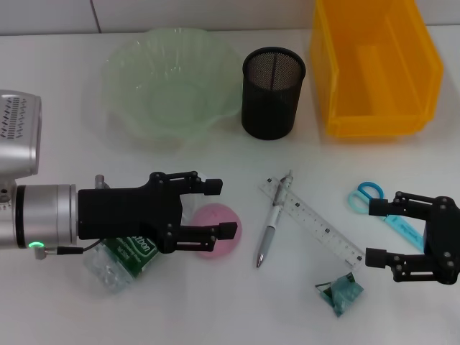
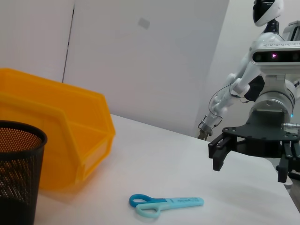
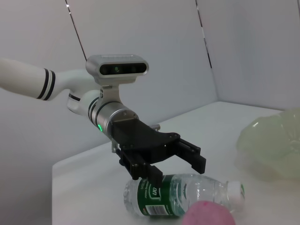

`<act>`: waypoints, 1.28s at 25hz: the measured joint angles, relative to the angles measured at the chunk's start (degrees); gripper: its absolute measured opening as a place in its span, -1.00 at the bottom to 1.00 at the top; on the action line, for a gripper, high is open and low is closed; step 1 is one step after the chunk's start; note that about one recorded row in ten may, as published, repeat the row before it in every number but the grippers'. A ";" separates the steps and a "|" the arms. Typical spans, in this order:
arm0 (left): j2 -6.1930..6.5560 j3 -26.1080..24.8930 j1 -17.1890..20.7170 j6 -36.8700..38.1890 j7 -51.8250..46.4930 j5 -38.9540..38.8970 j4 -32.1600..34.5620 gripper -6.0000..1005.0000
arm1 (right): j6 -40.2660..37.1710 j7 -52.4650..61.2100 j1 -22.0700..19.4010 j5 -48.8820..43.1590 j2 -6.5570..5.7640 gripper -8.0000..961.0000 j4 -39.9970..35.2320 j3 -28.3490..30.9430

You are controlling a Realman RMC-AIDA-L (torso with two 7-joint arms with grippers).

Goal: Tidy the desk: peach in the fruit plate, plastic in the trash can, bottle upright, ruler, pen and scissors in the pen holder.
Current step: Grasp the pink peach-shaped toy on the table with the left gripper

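The peach [image 1: 217,228] lies on the desk [image 1: 215,302] below the spread fingers of my left gripper [image 1: 221,209], untouched as far as I can see. The bottle [image 1: 122,256] lies flat under that wrist. Beyond my fingertips lie the pen [image 1: 272,224] and ruler [image 1: 310,221]. My right gripper [image 1: 379,233] hangs open and empty, just beside the scissors [image 1: 388,213].
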 joint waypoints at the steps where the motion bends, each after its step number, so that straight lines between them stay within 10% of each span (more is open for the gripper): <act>1: 0.00 0.00 0.00 0.00 0.00 0.00 0.00 0.56 | 0.00 0.00 0.00 0.00 0.00 0.74 0.00 0.00; 23: -0.11 0.52 0.07 0.91 1.47 -0.25 0.65 0.51 | 0.07 -0.05 -0.16 0.19 0.48 0.74 -0.59 1.11; 32: -0.28 10.37 -0.97 -5.62 3.34 -0.22 4.20 0.49 | 0.02 -0.09 -0.70 0.21 0.43 0.73 -0.45 1.77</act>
